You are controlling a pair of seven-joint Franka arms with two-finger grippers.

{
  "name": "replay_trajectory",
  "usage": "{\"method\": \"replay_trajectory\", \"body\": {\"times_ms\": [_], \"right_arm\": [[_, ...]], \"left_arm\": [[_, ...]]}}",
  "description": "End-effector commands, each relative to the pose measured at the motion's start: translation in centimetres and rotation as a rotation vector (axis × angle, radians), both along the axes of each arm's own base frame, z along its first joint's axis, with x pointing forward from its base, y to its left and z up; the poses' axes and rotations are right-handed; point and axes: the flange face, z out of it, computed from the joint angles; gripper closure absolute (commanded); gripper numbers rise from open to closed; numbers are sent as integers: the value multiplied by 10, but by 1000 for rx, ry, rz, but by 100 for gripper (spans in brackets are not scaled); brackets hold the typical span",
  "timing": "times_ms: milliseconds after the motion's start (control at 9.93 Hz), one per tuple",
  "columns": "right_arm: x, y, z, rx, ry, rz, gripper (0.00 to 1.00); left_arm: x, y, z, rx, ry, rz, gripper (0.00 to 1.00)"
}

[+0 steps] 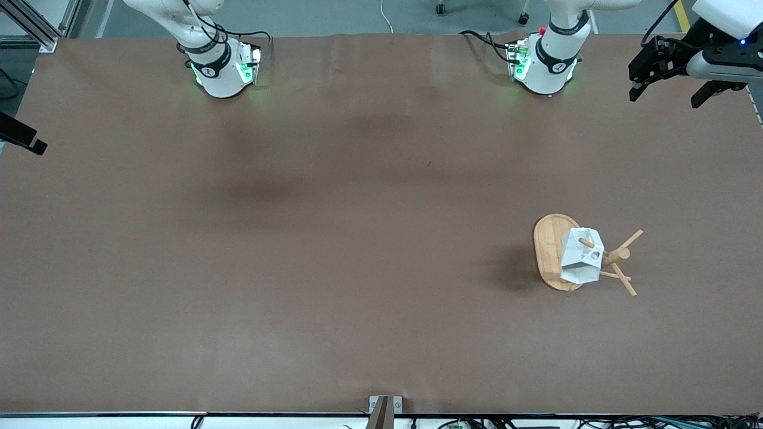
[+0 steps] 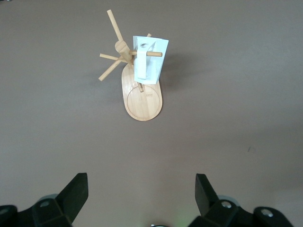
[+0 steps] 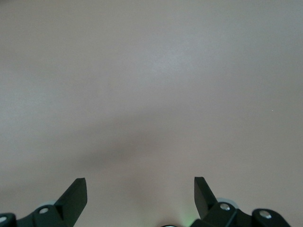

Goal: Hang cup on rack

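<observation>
Cup: we see the cup (image 1: 582, 256) hanging on a peg of the rack (image 1: 551, 250), the peg passing through the hole in its handle; it hangs above the oval base.
Rack: it stands on the tabletop (image 1: 334, 250) toward the left arm's end, its other pegs bare.
Left gripper: the left gripper (image 1: 669, 89) hangs over the tabletop's edge at the left arm's end, well apart from the rack, fingers (image 2: 75, 191) spread wide and holding nothing.
Right gripper: we see the right gripper (image 3: 140, 191) in its wrist view and partly at the front view's left edge, over bare tabletop, fingers spread, holding nothing.
Around: we see nothing else near the rack.
Room: brown tabletop lies open on every side of the rack.
</observation>
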Motion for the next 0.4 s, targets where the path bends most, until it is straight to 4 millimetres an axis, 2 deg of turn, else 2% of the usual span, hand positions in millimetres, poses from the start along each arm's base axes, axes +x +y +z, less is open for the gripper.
{"method": "replay_trajectory", "body": {"times_ms": [0,302], "right_arm": [[-3,-2,2,-9,1,-5,0],[-3,-3,2,-9,1,-7,0]], "left_arm": [[8,2,-21,-16,40,1,0],[17,5,-27,-25,52,16,0]]}}
